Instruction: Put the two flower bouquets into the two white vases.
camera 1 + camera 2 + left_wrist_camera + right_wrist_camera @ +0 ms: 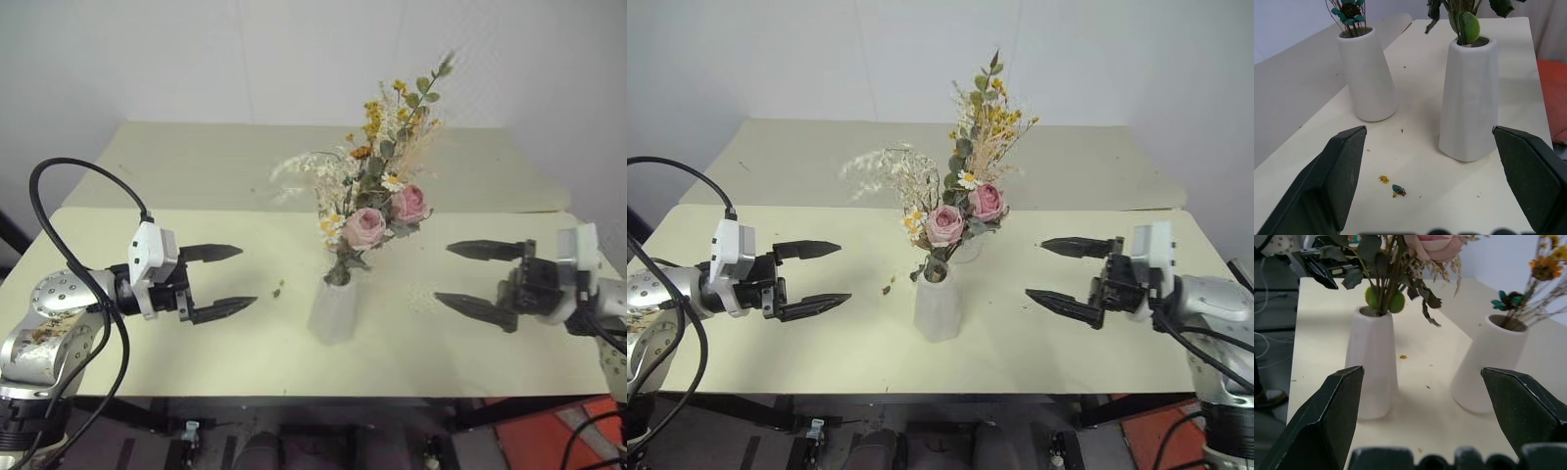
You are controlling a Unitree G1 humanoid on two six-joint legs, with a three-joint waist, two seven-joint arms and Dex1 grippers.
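Both bouquets already stand in the vases on the cream table [774, 352]. In the head views the near vase [938, 308] sits at the centre of the frame, holding the rose bunch [955, 220] with its pink roses, daisies and leaves. The far vase [1367, 76] stands just behind it, mostly hidden by those blooms; it carries the yellow spray [991, 122], which rises toward the upper middle of the frame, a teal bloom low at its mouth. The two vases are near each other but apart.

The left gripper [813, 277] hangs at the left of the frame, jaws spread wide and holding nothing, pointing toward the vases. The right gripper [1070, 274] mirrors it at the right, likewise released and empty. A few fallen bits [1396, 188] lie on the table between the left gripper and the near vase.
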